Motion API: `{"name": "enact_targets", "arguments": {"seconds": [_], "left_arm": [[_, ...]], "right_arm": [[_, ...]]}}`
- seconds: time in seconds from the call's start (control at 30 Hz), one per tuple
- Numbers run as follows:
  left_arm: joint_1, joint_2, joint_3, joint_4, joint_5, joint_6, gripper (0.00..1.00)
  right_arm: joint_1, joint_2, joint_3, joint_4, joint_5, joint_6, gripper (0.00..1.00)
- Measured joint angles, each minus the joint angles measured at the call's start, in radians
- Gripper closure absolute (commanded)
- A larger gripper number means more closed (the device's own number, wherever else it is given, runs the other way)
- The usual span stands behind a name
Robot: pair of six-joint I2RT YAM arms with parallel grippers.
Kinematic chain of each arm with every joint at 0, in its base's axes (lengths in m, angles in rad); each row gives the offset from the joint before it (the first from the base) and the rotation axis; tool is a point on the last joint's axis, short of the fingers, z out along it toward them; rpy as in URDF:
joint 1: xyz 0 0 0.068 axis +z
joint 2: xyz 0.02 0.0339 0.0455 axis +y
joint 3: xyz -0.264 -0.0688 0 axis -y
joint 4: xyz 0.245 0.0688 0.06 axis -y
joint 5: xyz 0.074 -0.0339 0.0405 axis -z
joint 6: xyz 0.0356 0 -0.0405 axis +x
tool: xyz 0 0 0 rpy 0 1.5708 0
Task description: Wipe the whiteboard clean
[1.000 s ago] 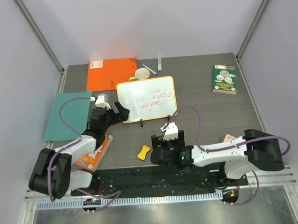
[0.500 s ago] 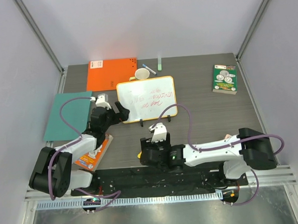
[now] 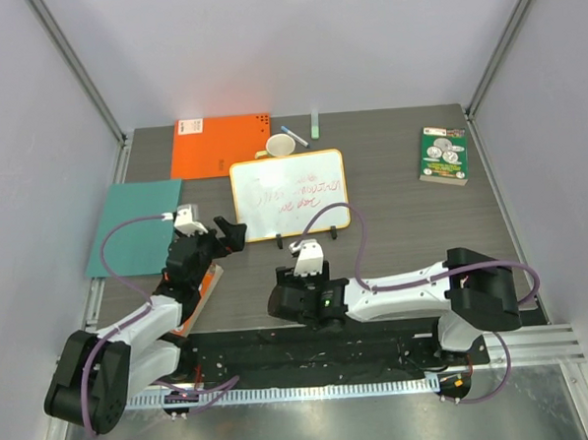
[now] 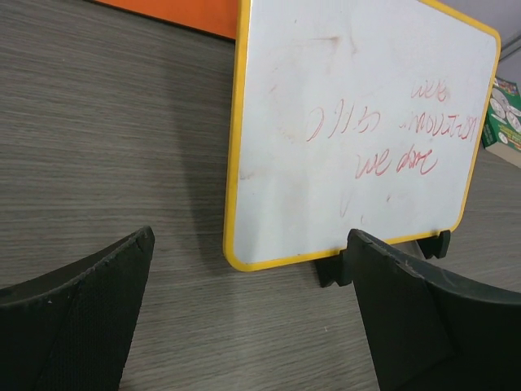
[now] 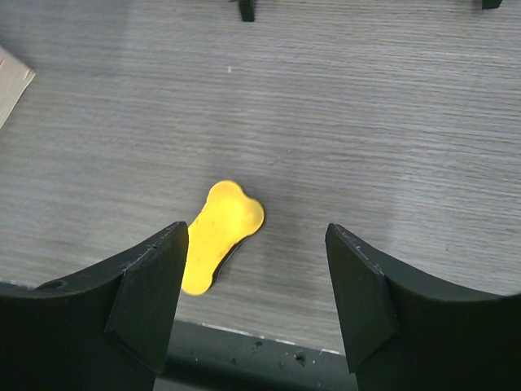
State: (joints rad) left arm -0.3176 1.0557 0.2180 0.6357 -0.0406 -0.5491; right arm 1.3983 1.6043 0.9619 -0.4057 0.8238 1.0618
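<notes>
Here, the yellow-rimmed white whiteboard (image 3: 290, 194) with red scribbles stands on the grey wood-grain counter (image 3: 392, 215), a white cup (image 3: 279, 146) just behind it. The left gripper (image 4: 248, 244) gapes empty facing it; the right gripper (image 5: 256, 236), less wide and empty, hangs over a yellow bone-shaped eraser (image 5: 218, 236).

The whiteboard (image 3: 290, 194) is showing a white face, a yellow-orange rim, black feet and faint red handwriting. Behind its left corner, the notebook (image 3: 221, 145) is showing flat orange. Left of the whiteboard, the sheet (image 3: 135, 226) is showing plain teal. Right of it, the book (image 3: 442, 155) is displaying a green cover with pale round shapes. In front of the whiteboard, the bone-shaped piece (image 5: 218, 235) is showing bright yellow. The table (image 3: 393, 225) is displaying dark grey-brown wood grain. The 2 grippers, left gripper (image 4: 250, 236) and right gripper (image 5: 256, 236), are showing matte black fingers.
</notes>
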Motion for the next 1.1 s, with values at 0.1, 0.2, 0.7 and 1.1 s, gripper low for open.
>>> {"name": "enact_targets", "arguments": {"seconds": [0.1,0.2,0.7,1.1], "left_arm": [[0.000,0.000,0.000,0.015,-0.002,-0.001,0.00],[0.000,-0.003,-0.001,0.022,-0.002,-0.001,0.00],[0.000,-0.018,-0.008,0.030,-0.004,-0.001,0.00],[0.000,-0.018,-0.008,0.030,-0.019,-0.003,0.00]], "right_arm": [[-0.035,0.000,0.000,0.000,-0.033,0.018,0.36],[-0.068,0.005,0.006,0.001,-0.072,0.033,0.44],[-0.098,0.063,0.042,0.042,-0.278,0.126,0.94],[-0.100,0.039,-0.079,0.060,-0.304,0.171,0.99]]}}
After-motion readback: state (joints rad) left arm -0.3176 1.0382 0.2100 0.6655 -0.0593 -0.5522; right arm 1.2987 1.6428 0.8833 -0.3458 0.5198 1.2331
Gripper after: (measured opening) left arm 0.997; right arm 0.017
